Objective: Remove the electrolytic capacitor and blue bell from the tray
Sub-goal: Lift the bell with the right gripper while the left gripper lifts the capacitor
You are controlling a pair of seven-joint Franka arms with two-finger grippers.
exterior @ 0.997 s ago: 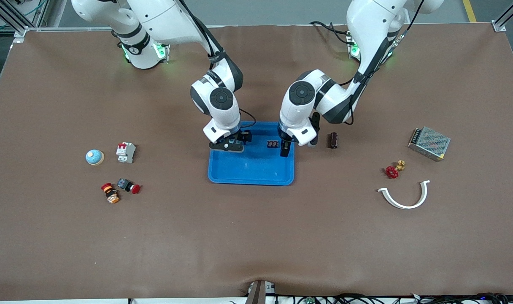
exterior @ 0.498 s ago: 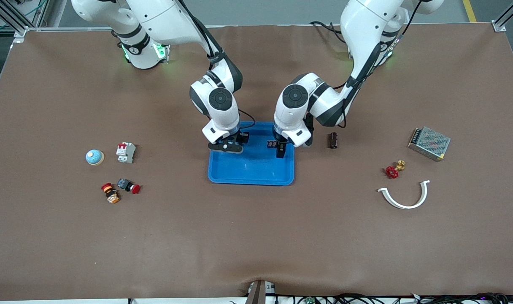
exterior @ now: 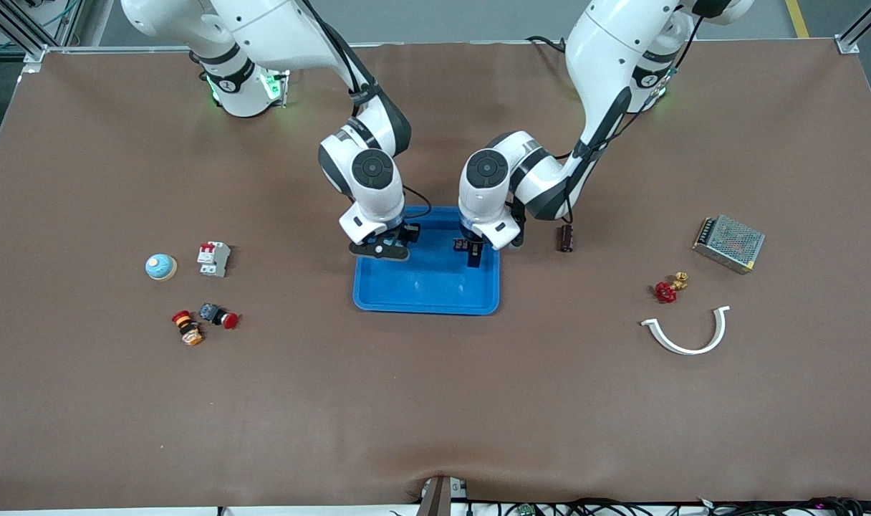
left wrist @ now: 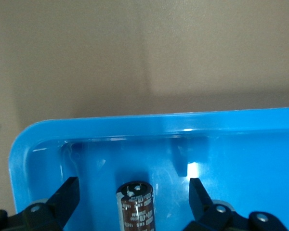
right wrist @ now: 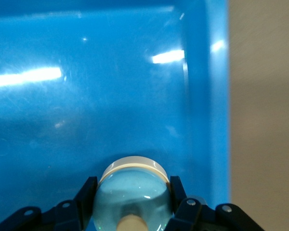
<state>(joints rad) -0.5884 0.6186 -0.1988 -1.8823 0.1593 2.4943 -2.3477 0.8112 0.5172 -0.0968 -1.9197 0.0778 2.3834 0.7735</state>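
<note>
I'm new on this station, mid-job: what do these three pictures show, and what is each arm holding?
Two white robot arms work at a brown table. The wide picture looks down from across it. The other two pictures come from a camera on each arm's wrist. Both grippers are over the blue tray. The right gripper has its jaws shut on a bell. The left gripper has its jaws open either side of a capacitor in the tray, so it holds nothing. Toward the right arm's end lie a second bell, a breaker and buttons. Toward the left arm's end lie a second capacitor, a valve, a handle and a power supply.
</note>
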